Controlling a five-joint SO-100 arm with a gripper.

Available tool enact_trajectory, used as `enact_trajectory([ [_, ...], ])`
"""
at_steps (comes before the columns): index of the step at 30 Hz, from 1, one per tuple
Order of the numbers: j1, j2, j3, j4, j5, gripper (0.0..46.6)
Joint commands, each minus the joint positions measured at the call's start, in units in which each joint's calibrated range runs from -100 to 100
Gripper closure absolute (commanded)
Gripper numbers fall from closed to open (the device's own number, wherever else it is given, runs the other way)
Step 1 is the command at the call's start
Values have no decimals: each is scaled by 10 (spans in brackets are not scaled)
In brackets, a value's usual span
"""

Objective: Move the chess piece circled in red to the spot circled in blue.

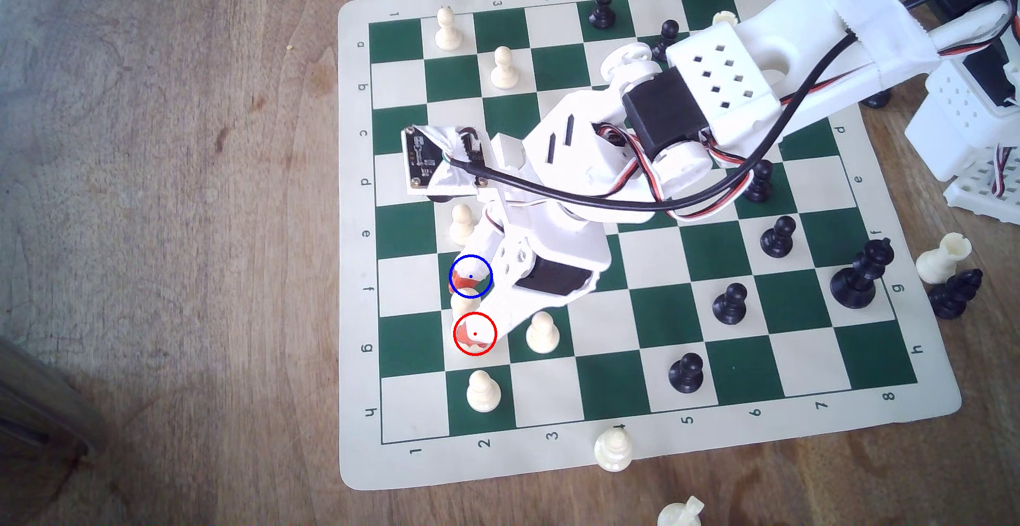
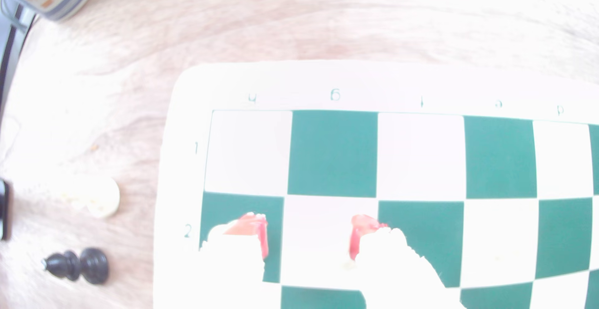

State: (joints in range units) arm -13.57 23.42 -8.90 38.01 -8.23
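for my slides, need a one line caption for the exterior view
SO-100 gripper open, its red-tipped fingers straddling the white chess piece between the red-ringed and blue-ringed squares.

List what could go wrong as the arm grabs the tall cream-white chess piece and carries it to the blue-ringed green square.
The open gripper straddles the tall cream-white chess piece; an uneven close could tip it.
One red-padded finger sits over the blue-ringed green square, perhaps blocking placement.
A short white pawn stands close beside the gripper's body and might get knocked.
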Motion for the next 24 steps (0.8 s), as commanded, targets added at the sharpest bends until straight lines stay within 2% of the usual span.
enact_trajectory([
  [1,1,-23,-2,-7,2,351],
  [3,-1,-25,-2,-6,3,397],
  [8,-2,-26,1,-2,6,464],
  [18,-3,-50,-3,-1,2,464],
  [24,7,-83,-52,28,-2,464],
])
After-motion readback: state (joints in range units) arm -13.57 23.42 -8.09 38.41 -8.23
